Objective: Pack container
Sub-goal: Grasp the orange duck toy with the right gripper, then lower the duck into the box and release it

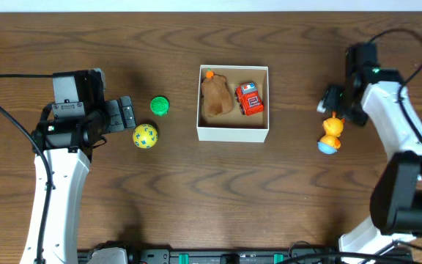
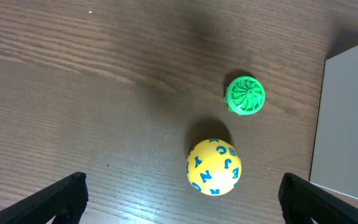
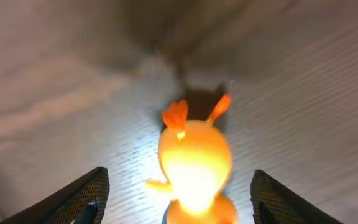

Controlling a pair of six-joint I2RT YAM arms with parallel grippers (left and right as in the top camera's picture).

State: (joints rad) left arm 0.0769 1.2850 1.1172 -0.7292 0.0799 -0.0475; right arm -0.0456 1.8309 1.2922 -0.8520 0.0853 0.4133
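Container (image 1: pixel 233 134) partly filled | step: right gripper (image 3: pixel 179 194), jaws wide, nearing orange toy (image 3: pixel 194 155) | left gripper (image 2: pixel 182 198) wide near yellow ball (image 2: pixel 214 167) | next: likely close, lift

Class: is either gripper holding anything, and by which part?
Nothing is held. The left gripper hangs open near the yellow ball; the right gripper is open, fingers not yet around the orange toy, not touching it.
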